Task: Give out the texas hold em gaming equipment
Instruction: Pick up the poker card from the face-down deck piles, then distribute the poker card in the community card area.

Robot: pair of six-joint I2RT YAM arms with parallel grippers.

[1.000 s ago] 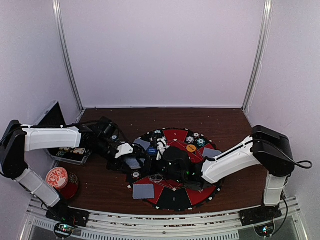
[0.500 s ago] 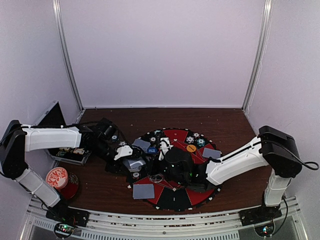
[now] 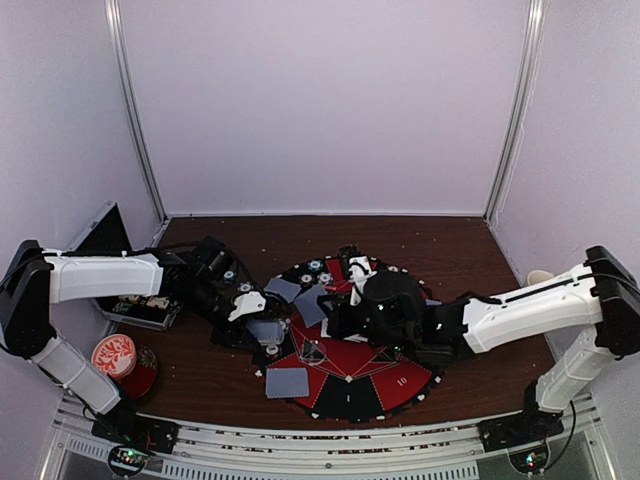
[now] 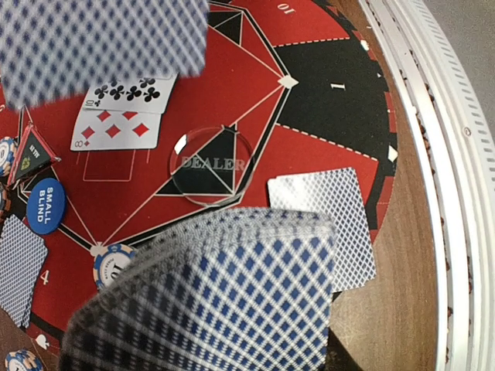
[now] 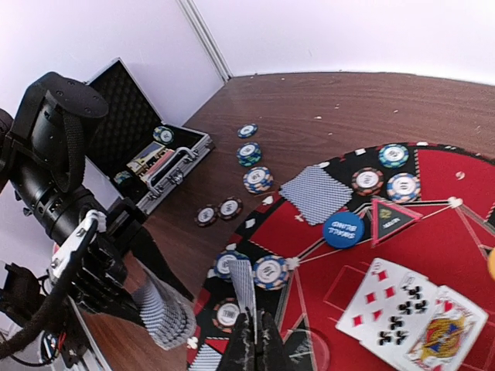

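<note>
**Fig.** Dealing step (judged from the layout): one card (image 5: 241, 284) goes from the deck (image 4: 209, 301) to the row of face-up cards on the red-and-black mat (image 4: 255, 46).

**Grippers.**
- R gripper (image 5: 254, 344), bottom centre of the R wrist view: jaws fully closed, w/ the card pinched by one edge. The card stands on edge above the fingertips and looks like a single card.
- L gripper (image 3: 262, 322), centre-left of the top view: closed on the deck. The deck fills the foreground of the L wrist view, blurred.

**Doing the step well (judgement).**
- Lift clear of the deck before swinging, so no second card drags along.
- Lay the card flat, face up, beside the face-up cards in the middle.
- Avoid the clear DEALER disc (image 4: 210, 164) at centre, the blue SMALL BLIND button (image 4: 45, 207) at left, and the face-up cards (image 4: 124, 108) at upper left of the L wrist view.
- Open only once the card rests on the mat.
- L arm should hold the deck level.

**Also shown.** One back-up card (image 4: 329, 220) lies at the mat's rim, lower right of the L wrist view. Chips (image 5: 259, 179) sit at the mat's edge and on the table, upper centre of the R wrist view.
</note>
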